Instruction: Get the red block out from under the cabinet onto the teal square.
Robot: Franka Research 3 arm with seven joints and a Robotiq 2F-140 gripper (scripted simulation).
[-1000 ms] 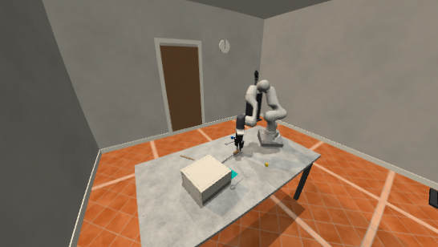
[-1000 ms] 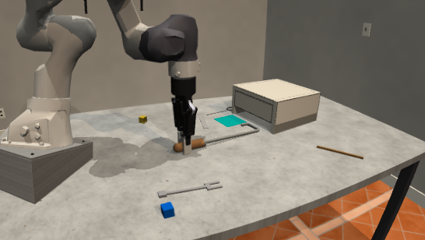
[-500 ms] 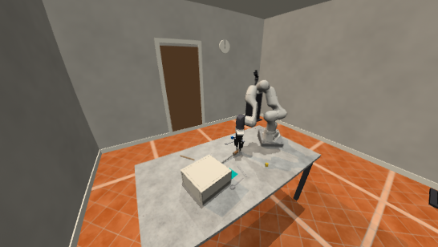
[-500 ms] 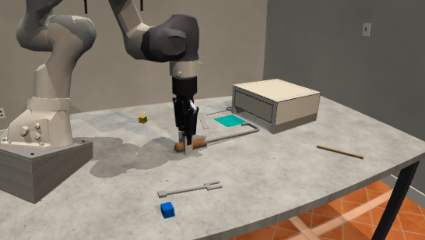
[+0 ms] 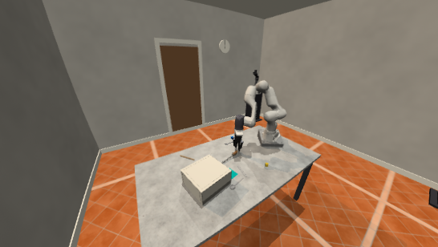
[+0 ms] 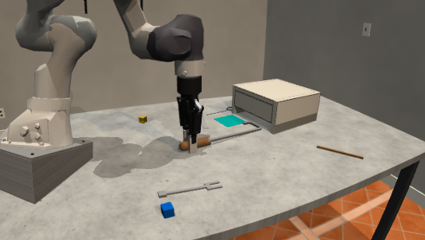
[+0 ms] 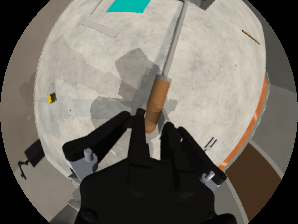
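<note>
Orange-brown handle (image 6: 203, 142) (image 7: 158, 96) clamped by the end effector (image 5: 237, 152) (image 6: 189, 145) (image 7: 152, 111); its far hook is cut off in the wrist view.

Seen from the exterior view, the gripper (image 5: 237, 151) (image 6: 189, 143) (image 7: 152, 111) and the hooked tool (image 5: 228, 159) (image 6: 233, 135) (image 7: 174, 45) now sit slightly farther right, toward the cabinet (image 5: 206, 172) (image 6: 296, 105) (image 7: 204, 3).
</note>
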